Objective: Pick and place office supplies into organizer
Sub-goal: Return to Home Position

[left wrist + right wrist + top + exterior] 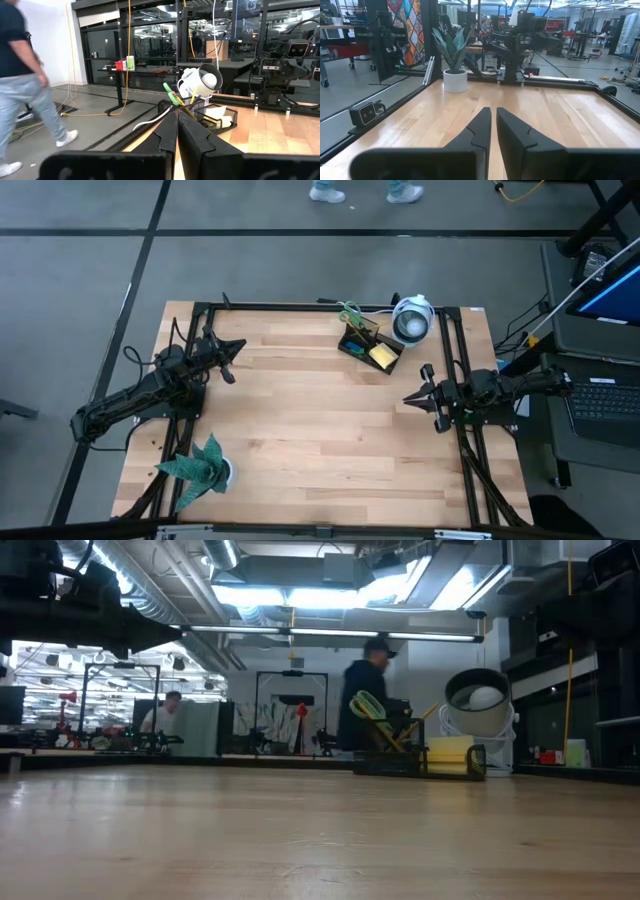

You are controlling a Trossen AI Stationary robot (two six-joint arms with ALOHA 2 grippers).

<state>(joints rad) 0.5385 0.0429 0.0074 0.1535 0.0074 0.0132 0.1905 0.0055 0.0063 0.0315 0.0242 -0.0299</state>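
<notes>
Wooden counter [300, 440], one arm at each side edge. My left gripper [177, 116]: left side, fingers closed to a sliver, holding nothing. Organizer [365, 345]: far edge, right of centre, with green-handled scissors [349, 312] and yellow sticky-note pad [383, 357] inside. My right gripper [493, 111]: right side, likewise closed, empty.

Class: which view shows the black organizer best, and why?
The low view: the organizer stands side-on, unobstructed, with scissors and yellow pad visible. The high view shows it small from above; the left wrist view, partly behind the jaws; the right wrist view, not at all.
</notes>
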